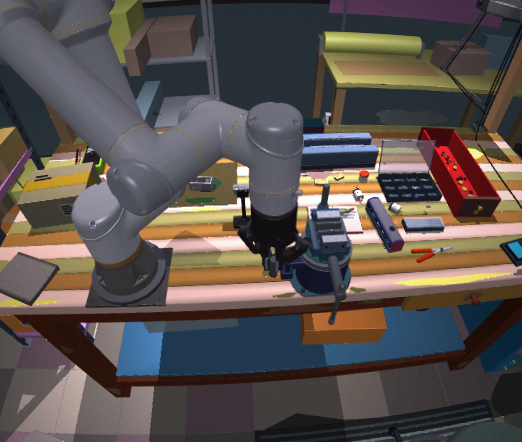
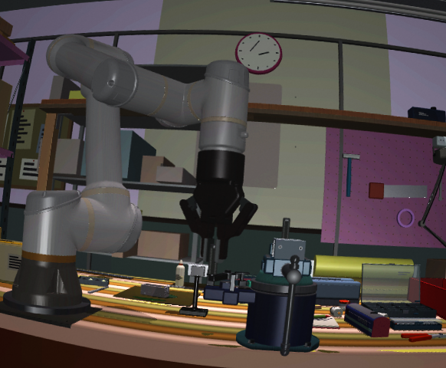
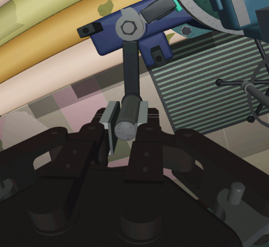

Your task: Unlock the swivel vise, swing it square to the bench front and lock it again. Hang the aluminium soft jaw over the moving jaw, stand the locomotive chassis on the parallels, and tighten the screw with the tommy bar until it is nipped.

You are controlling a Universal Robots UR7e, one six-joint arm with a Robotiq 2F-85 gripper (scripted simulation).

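At the bench's front edge stands the blue swivel vise [image 1: 327, 245] on its round base, its jaws [image 2: 287, 257] open and its tommy bar [image 1: 337, 284] hanging down over the bench front. A dark blue lock bracket [image 3: 130, 32] sticks out from the left of the base, and a black lock lever [image 3: 131, 78] with a knurled grip pivots on its hex bolt. The locomotive chassis [image 1: 202, 184] lies further back on a green mat. My gripper [image 3: 126, 121] hangs just left of the vise, pointing down, and is closed on the knurled end of the lock lever.
Behind the vise lie blue coaches [image 1: 338, 150], a parts tray [image 1: 408, 186], a red box [image 1: 458, 170] and a purple coach [image 1: 384, 231]. A small T-shaped stand [image 2: 195, 291] is left of my gripper. Red pliers [image 1: 428, 254] lie to the right, and an orange box stands on the lower shelf below the vise.
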